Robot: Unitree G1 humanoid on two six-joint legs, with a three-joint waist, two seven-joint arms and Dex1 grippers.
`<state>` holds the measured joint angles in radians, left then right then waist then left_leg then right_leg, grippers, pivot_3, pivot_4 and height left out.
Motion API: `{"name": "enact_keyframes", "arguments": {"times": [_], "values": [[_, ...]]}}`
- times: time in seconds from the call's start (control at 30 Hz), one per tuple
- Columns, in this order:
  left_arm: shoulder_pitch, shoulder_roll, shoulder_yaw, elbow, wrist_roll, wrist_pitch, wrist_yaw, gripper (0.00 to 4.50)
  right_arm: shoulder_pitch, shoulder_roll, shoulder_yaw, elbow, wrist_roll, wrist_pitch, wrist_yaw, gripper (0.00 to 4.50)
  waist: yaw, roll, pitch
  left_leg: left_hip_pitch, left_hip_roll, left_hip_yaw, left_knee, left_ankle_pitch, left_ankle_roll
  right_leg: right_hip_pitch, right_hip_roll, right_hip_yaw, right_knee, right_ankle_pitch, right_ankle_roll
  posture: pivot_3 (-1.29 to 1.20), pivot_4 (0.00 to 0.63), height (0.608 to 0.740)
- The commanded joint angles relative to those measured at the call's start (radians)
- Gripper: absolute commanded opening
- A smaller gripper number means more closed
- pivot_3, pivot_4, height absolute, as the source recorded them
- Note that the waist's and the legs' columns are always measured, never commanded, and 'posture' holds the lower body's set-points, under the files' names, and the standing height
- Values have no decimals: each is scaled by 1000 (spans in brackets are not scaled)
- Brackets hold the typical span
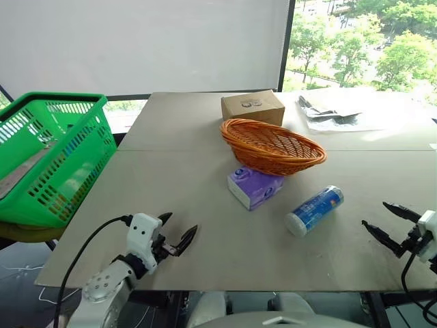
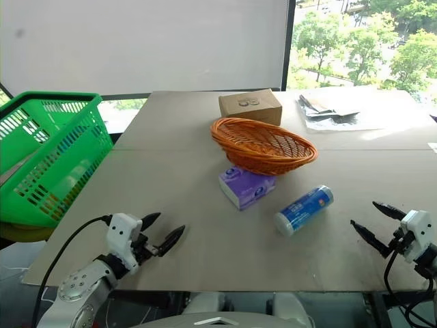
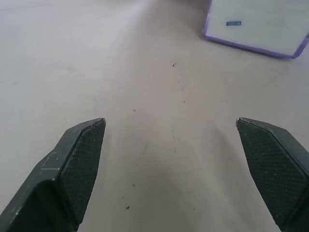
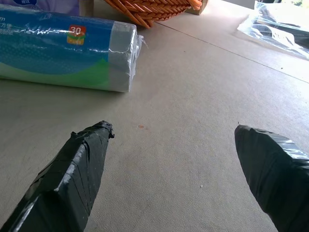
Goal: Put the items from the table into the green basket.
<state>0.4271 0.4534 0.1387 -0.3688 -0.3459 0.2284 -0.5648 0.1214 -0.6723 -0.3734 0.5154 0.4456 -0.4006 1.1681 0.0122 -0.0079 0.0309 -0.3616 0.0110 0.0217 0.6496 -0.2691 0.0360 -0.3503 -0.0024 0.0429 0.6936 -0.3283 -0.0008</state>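
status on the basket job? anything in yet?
Done: nothing. The tissue pack and blue container both lie on the table, apart from the green basket. In hand: nothing; left gripper and right gripper are open, empty. Left: both items.

The right gripper (image 4: pixel 171 145) hangs low over the table (image 4: pixel 193 96), its two black, tape-wrapped fingers (image 4: pixel 72 169) spread wide with nothing between them but bare grey-beige surface. Ahead of one finger lies the blue container (image 4: pixel 63 50) on its side, wrapped in clear crinkly film, with a green patch along its lower edge, a small red label and a pale end facing the gripper. It is near the fingertip but apart from it. Beyond it, the woven edge of the orange basket (image 4: pixel 154 7) rests on the table. A sliver of the purple pack (image 4: pixel 48 5) peeks out behind the container. Off to the far side lies a clear plastic bag (image 4: pixel 280 26).
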Motion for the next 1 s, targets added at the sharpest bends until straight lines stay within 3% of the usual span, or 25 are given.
{"name": "enact_keyframes", "arguments": {"times": [0.03, 0.43, 0.67, 0.73, 0.87, 1.0], "values": [[-9, 0, 14, 2, 11, -34, -1, 4500, -20, -19, -29, -6, 13, -16, 7, 4428, 0, 0, 0, 0, 0, 0, 0, 0, 0, 0, 0, 0, 0, 0, 0, 36, 0, 740], [-1, -9, 11, 1, 3, -52, -27, 4500, -42, -53, -36, -7, 22, -4, 20, 4428, 1, -1, 1, 0, 0, 0, 0, 0, 0, 0, 0, 0, 0, 0, 0, 36, 0, 740], [-93, 7, -1, 16, 48, -62, -16, 4500, -77, -77, -3, -213, 52, 182, -43, 4428, 1, 0, 0, 0, 0, 0, 0, 0, 0, 0, 0, 0, 0, 0, 0, 35, 0, 740], [-128, 36, -7, 2, 34, -58, -60, 4500, -107, -87, 18, -317, 45, 260, -93, 4428, 0, 1, 0, -1, 0, 0, 0, 0, 0, 0, 0, 0, 0, 0, 0, 35, 0, 740], [-207, 124, 55, -55, -138, 41, -183, 4500, -188, -134, 91, -528, 68, 455, -122, 4428, 0, 1, 1, -1, 0, 0, 0, 0, 0, -1, 0, 0, 1, 0, 0, 52, 0, 740], [-255, 289, 167, -64, -301, 89, -393, 4500, -378, -132, 226, -637, -4, 553, -170, 4428, 0, -4, 3, -4, 0, -2, 0, 0, 0, -6, 0, -2, 1, 0, 0, 90, 0, 740]]}}
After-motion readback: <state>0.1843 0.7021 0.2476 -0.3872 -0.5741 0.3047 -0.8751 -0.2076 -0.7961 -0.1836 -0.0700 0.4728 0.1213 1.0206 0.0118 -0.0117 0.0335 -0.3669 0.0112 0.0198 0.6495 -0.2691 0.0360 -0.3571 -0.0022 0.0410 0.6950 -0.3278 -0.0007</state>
